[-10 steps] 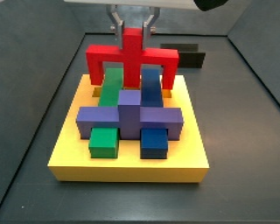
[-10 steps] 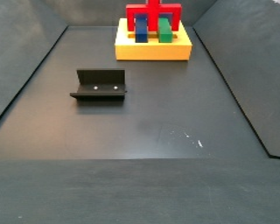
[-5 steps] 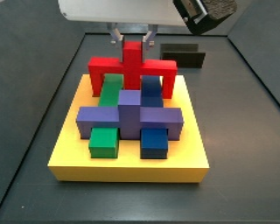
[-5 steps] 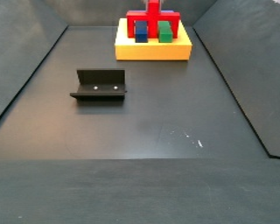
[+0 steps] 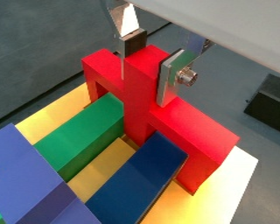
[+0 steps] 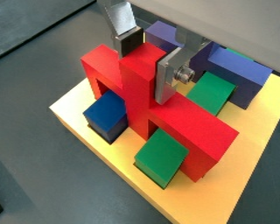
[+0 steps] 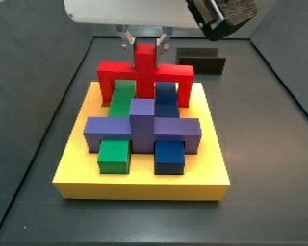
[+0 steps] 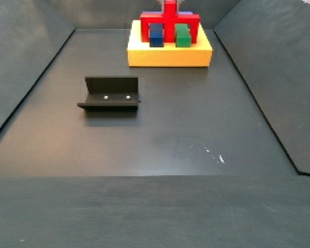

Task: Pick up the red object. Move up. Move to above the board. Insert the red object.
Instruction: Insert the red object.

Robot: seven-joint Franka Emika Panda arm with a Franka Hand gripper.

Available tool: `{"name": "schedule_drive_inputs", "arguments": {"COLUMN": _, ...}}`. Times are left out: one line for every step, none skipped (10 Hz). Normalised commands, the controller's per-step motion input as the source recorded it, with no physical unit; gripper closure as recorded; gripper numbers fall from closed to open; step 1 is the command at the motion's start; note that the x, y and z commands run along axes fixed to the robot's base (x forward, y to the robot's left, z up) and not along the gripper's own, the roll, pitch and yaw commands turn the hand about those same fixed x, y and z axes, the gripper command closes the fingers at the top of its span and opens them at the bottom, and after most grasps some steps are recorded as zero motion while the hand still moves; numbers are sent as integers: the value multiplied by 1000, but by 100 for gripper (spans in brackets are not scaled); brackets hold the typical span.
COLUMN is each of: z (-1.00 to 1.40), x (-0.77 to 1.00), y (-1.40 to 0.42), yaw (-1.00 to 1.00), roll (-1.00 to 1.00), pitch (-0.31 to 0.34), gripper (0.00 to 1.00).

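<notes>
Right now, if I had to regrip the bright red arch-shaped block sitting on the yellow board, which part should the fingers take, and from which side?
Take the short upright stub on top of the bright red arch-shaped block, coming straight down. The stub's flat faces suit parallel fingers, and the green and blue blocks crowd the legs. The gripper already clamps there over the yellow board.

- The gripper (image 5: 150, 59) stands over the far part of the board (image 7: 143, 183), its silver fingers (image 5: 175, 74) pressed on either side of the upright stub of the red object (image 5: 143, 105); no room is left between pads and stub.
- Directly below, the red bar spans a green block (image 5: 81, 131) and a blue block (image 5: 143, 175), which fill the gaps between its legs.
- Nearer than the claw in a side view, the purple block (image 7: 145, 129) crowds the board's middle.
- Beyond the claw, the dark fixture (image 7: 203, 62) stands near the board's far edge.
- Away from the board, the open floor (image 8: 170, 136) is broken by that fixture (image 8: 111, 94).
</notes>
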Motion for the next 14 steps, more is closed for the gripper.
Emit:
{"name": "schedule_drive_inputs", "arguments": {"z": 0, "x": -3, "y": 0, "yaw": 0, "roll": 241, "pitch": 0, "gripper": 100}}
{"name": "schedule_drive_inputs", "arguments": {"z": -54, "x": 0, "y": -129, "yaw": 0, "roll": 213, "pitch": -6, "gripper": 100}}
{"name": "schedule_drive_inputs", "arguments": {"z": -160, "x": 0, "y": -231, "yaw": -23, "roll": 137, "pitch": 0, "gripper": 100}}
{"name": "schedule_drive_inputs", "arguments": {"z": -126, "x": 0, "y": -243, "yaw": 0, "roll": 129, "pitch": 0, "gripper": 100}}
{"name": "schedule_drive_inputs", "arguments": {"z": -137, "x": 0, "y": -140, "yaw": 0, "roll": 129, "pitch": 0, "gripper": 100}}
{"name": "schedule_drive_inputs", "arguments": {"z": -209, "x": 0, "y": 0, "yaw": 17, "roll": 113, "pitch": 0, "gripper": 100}}
{"name": "schedule_drive_inputs", "arguments": {"z": -303, "x": 0, "y": 74, "yaw": 237, "roll": 104, "pitch": -6, "gripper": 100}}
{"name": "schedule_drive_inputs", "arguments": {"z": -366, "x": 117, "y": 86, "yaw": 203, "roll": 126, "pitch": 0, "gripper": 100}}
{"name": "schedule_drive_inputs", "arguments": {"z": -349, "x": 40, "y": 14, "yaw": 206, "roll": 77, "pitch": 0, "gripper": 100}}
{"name": "schedule_drive_inputs", "arguments": {"z": -326, "x": 0, "y": 0, "yaw": 197, "roll": 0, "pitch": -3, "gripper": 100}}
{"name": "schedule_drive_inputs", "arguments": {"z": -360, "x": 40, "y": 0, "yaw": 0, "roll": 0, "pitch": -3, "gripper": 100}}
{"name": "schedule_drive_inputs", "arguments": {"z": -309, "x": 40, "y": 0, "yaw": -103, "roll": -10, "pitch": 0, "gripper": 100}}
{"name": "schedule_drive_inputs", "arguments": {"z": -231, "x": 97, "y": 0, "yaw": -51, "roll": 34, "pitch": 0, "gripper": 100}}
{"name": "schedule_drive_inputs", "arguments": {"z": -231, "x": 177, "y": 0, "yaw": -46, "roll": 17, "pitch": 20, "gripper": 100}}
